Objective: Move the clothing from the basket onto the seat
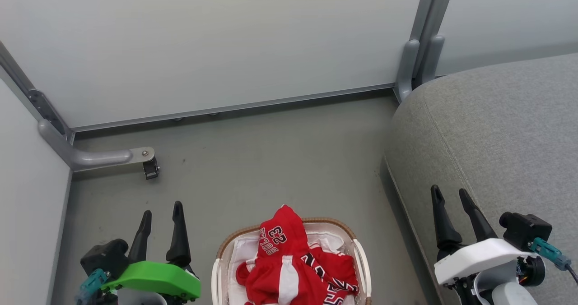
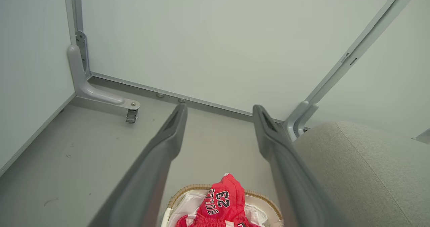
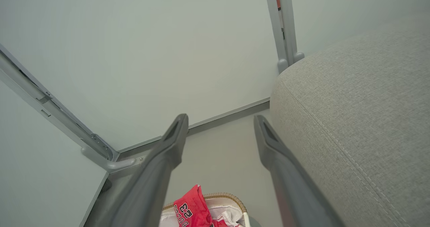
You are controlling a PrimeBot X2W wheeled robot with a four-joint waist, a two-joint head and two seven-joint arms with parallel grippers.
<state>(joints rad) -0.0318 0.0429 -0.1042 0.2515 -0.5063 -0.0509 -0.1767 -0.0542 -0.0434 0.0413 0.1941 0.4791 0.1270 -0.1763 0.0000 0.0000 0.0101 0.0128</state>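
Observation:
The red clothing [image 1: 293, 264] with a white-trimmed number 23 lies heaped in the white basket [image 1: 359, 251] on the floor at the bottom middle. The grey seat [image 1: 496, 129] fills the right side. My left gripper [image 1: 161, 212] hangs open to the left of the basket, well apart from it. My right gripper [image 1: 450, 196] stands open over the seat's front edge, right of the basket. The clothing [image 2: 223, 200] and basket rim [image 2: 258, 196] show low between the left fingers [image 2: 168, 136], the clothing [image 3: 188, 212] also low between the right fingers [image 3: 275, 149]. Nothing is held.
Pale partition panels [image 1: 216, 43] close off the back and left. A grey metal foot with a small caster [image 1: 151, 168] juts onto the floor at the back left. A grey post base [image 1: 415, 66] stands by the seat's far corner. Bare grey floor [image 1: 271, 160] lies beyond the basket.

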